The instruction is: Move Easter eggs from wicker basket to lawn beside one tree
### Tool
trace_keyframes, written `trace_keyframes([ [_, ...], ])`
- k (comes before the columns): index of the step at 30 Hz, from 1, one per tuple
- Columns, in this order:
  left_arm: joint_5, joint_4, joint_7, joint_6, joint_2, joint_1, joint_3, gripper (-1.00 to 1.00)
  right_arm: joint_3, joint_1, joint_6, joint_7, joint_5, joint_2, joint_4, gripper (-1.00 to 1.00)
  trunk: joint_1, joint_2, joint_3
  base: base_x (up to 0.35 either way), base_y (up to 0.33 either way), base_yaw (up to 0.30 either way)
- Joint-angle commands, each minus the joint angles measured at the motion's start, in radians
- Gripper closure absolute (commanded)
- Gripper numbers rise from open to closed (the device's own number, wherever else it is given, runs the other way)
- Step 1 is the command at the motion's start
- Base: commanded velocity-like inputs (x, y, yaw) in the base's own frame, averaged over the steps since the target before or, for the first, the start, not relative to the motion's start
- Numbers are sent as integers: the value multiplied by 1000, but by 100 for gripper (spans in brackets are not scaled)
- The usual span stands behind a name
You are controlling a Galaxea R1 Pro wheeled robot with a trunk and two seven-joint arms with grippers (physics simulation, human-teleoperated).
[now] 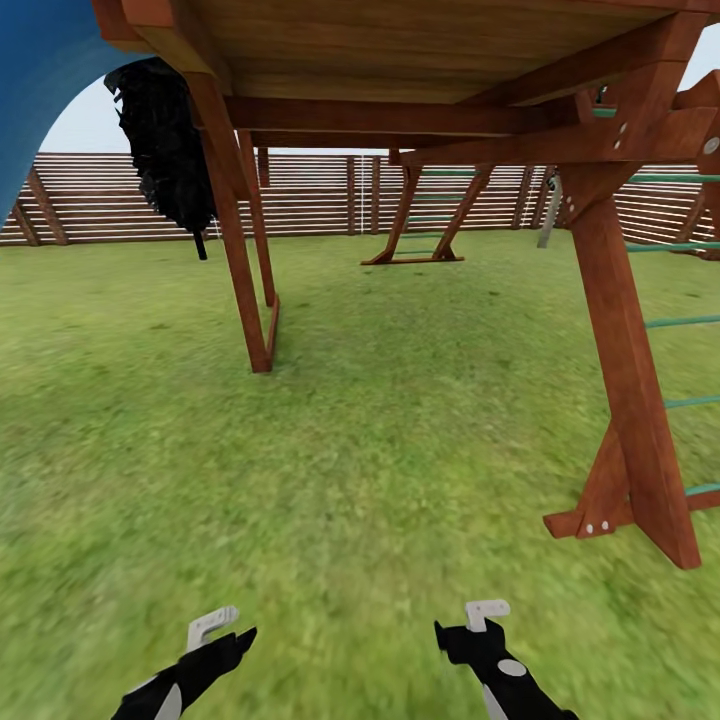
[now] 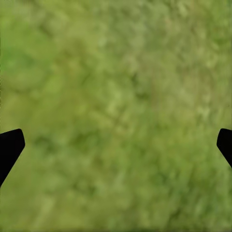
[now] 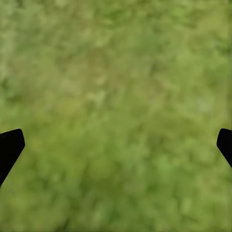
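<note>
Head view: both hands, left hand (image 1: 222, 630) and right hand (image 1: 470, 618), spread, empty over lawn (image 1: 380, 450); wooden playset (image 1: 620, 330) ahead.

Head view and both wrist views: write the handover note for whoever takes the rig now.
Left pincer: open, holding nothing, over bare lawn.
Right pincer: open, holding nothing, over grass too.
The robot faces a wooden play frame; slat fence behind, and a thin black-trunked dark tree at the left.
Eggs, basket and a pale-trunked tree are out of these pictures, so progress cannot be judged.
Left: find the basket, take out three eggs, set them by one tree.
</note>
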Motion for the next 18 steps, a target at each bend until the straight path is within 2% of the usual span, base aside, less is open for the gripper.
trace_keyframes([
  [1, 5, -1, -7, 9, -1, 0, 6, -100, 0, -1, -3, 0, 6, 0, 1, -100, 0, 0, -1, 5, 0, 0],
  [6, 3, 1, -4, 9, -1, 0, 5, -100, 1, -1, -4, 0, 6, 0, 1, -100, 0, 0, -1, 1, -4, 0],
  [11, 3, 2, 1, 8, -1, 0, 5, -100, 0, -1, -5, 0, 6, 0, 0, -100, 0, 0, -1, 0, -221, 0],
  [13, 3, 2, -1, 7, -2, 2, 5, -100, 1, -1, -6, 0, 6, 0, 0, -100, 0, 0, -1, 8, -41, 10],
  [18, 3, 2, 1, 8, -1, 3, 5, -100, 1, -1, -5, -1, 6, 0, 0, -100, 0, 0, -4, 46, -41, 167],
])
